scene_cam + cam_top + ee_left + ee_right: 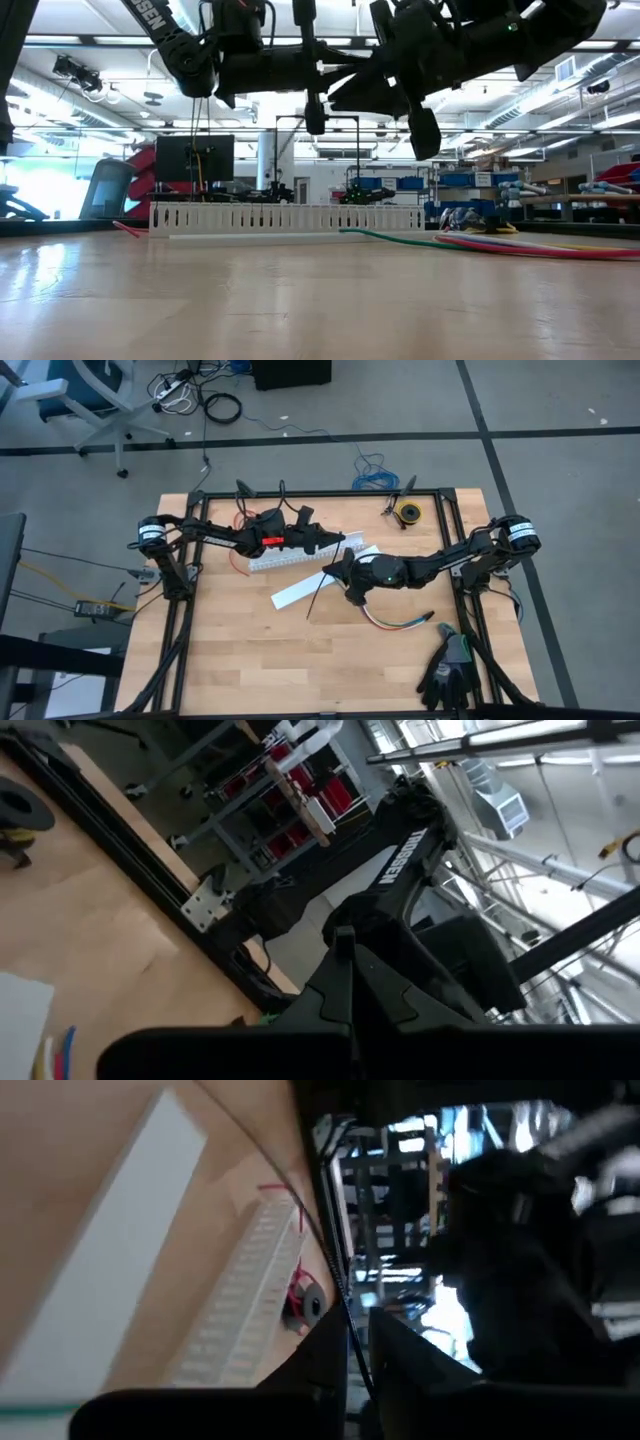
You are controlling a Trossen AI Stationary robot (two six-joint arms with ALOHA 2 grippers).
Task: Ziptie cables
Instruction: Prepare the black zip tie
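Heads up: your right gripper (338, 568) has its jaws pinched on the ziptie (318, 594) near its middle, and that thin dark strip, held at its upper end by your left gripper, could easily twist or slip out. The left gripper (338, 541) is closed. The cables (395, 623) lie curved, multicoloured, near the right gripper, untied.

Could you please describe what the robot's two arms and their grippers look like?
Both arms are dark and jointed. The left arm has a red patch near its gripper; the right arm has a white-banded base joint. White lettering marks a link. The right gripper has black, blocky fingers.
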